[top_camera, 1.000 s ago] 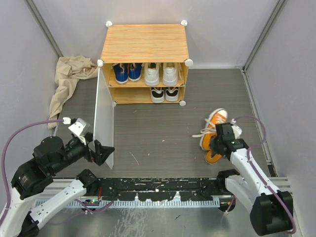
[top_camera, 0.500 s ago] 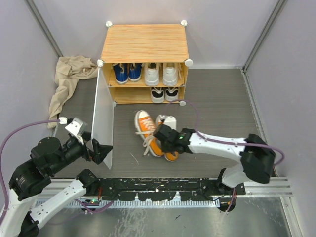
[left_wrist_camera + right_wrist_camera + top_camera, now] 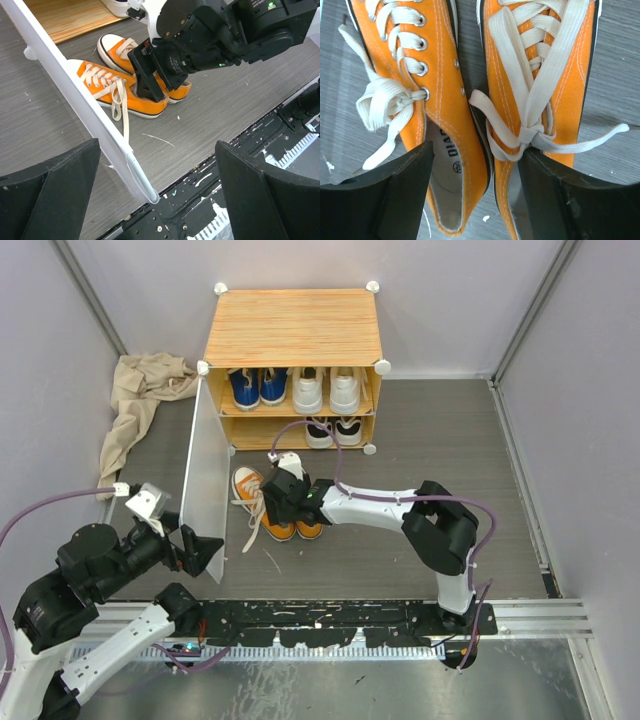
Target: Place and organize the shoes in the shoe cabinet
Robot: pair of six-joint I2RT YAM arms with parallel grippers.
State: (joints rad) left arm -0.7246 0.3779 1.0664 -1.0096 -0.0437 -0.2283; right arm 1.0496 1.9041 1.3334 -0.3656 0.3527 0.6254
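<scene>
Orange sneakers [image 3: 272,528] side by side before open shoe cabinet [image 3: 293,327]

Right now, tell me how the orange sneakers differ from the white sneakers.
The orange sneakers lie on the floor before the shoe cabinet; the white sneakers stand on its upper shelf. The open right gripper hangs over the orange sneakers' heels; nothing touches the white sneakers. Both pairs sit side by side.
</scene>
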